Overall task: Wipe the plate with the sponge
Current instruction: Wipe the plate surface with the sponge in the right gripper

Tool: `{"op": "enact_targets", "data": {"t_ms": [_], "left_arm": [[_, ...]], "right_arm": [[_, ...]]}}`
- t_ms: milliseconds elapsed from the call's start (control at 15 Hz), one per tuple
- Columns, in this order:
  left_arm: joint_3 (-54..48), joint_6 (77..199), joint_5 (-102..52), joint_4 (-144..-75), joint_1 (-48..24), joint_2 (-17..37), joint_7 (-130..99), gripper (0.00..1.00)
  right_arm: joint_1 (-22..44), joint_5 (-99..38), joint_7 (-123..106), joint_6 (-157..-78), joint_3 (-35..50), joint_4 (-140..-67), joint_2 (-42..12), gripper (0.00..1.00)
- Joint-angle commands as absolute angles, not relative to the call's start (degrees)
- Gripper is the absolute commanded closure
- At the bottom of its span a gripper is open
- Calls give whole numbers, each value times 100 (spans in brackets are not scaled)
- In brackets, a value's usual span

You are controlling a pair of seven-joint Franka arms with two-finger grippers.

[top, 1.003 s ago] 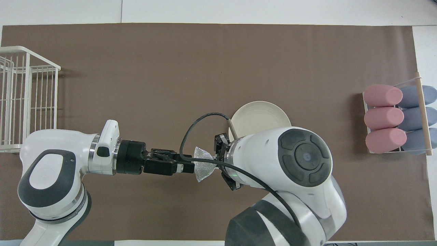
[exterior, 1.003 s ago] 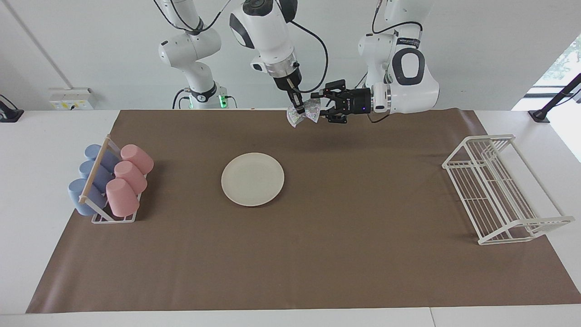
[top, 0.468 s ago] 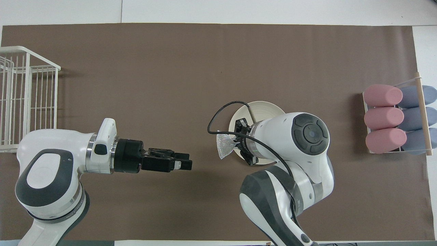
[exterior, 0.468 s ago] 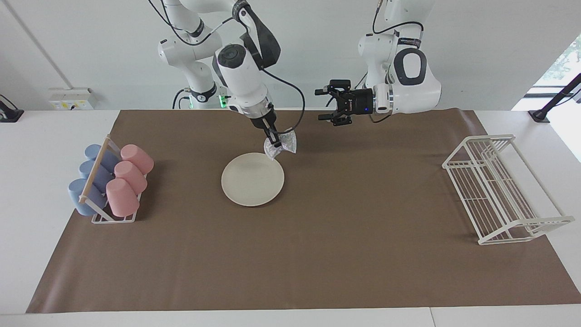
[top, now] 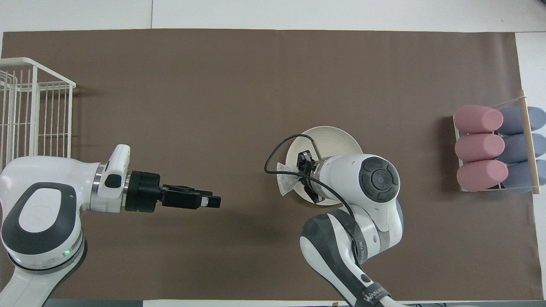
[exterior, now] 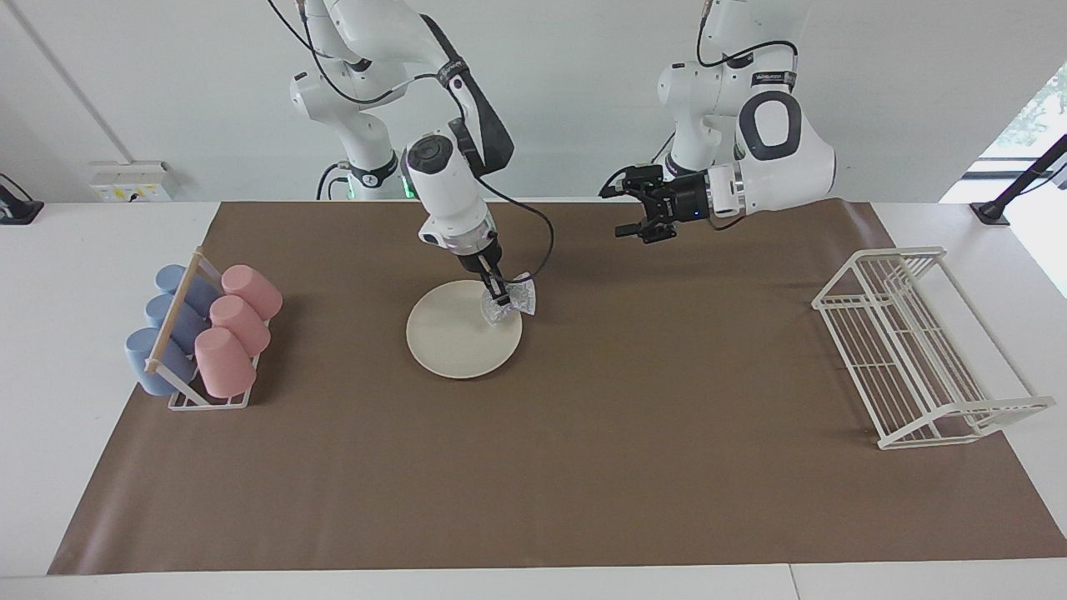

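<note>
On the brown mat (exterior: 583, 467), a little toward the right arm's end of the table, lies the plate (exterior: 454, 342) (top: 337, 138), flat and cream-white. The right arm comes down from its base in a high arch, its last link steep and tilted, so that the right gripper (exterior: 498, 297) (top: 303, 169) points down at the plate's rim. Its fingers are pinched narrow on the sponge (exterior: 510, 302) (top: 286, 181), a crumpled silvery pad that sits at the plate's edge on the side toward the left arm, at about two o'clock on the plate in the facing view and about eight o'clock on it in the overhead view. Part of the sponge lies over the rim and part hangs out over the mat; whether it presses on the plate cannot be told. A black cable (exterior: 542, 229) (top: 279, 149) loops from the right wrist over the plate's edge. The left arm is drawing back from the right arm with its forearm level, its wrist turned sideways toward the right arm, and the left gripper (exterior: 625, 210) (top: 211, 201) hangs in the air over bare mat, well apart from the plate and the sponge; its fingers stand spread wide with nothing between them. At the right arm's end of the table a small rack (exterior: 204, 400) (top: 527, 140) holds three pink cups (exterior: 237, 329) (top: 480, 147) and three blue cups (exterior: 162, 329) (top: 524, 147) lying on their sides. At the left arm's end stands a white wire dish rack (exterior: 913, 346) (top: 32, 121).
</note>
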State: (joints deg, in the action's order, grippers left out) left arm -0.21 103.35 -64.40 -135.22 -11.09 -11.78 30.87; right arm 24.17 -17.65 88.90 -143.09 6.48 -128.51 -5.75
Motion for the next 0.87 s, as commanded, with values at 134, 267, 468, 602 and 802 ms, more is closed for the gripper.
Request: {"op": "enact_targets", "data": {"t_ms": [134, 267, 468, 602, 802], "left_arm": [[-44, 10362, -4153, -13026, -976, -1257, 1358, 0], [-35, 10353, -3597, -12973, -967, -1283, 1116, 0], [-44, 10354, -2894, -12947, -756, -1292, 1125, 0], [-35, 10362, -2428, -12841, -712, -1275, 1108, 0], [-44, 10371, -2004, -12797, -571, -1266, 1107, 0]], "right_arm": [[2189, -1802, 8306, -14449, 694, -12999, -773, 100], [2162, -1810, 8157, -14449, 686, -13043, -800, 100], [1750, -1810, 7272, -14414, 686, -13139, -791, 100], [1539, -1802, 6848, -14397, 686, -13140, -791, 100], [1381, -1802, 6619, -14414, 677, -13105, -817, 100]]}}
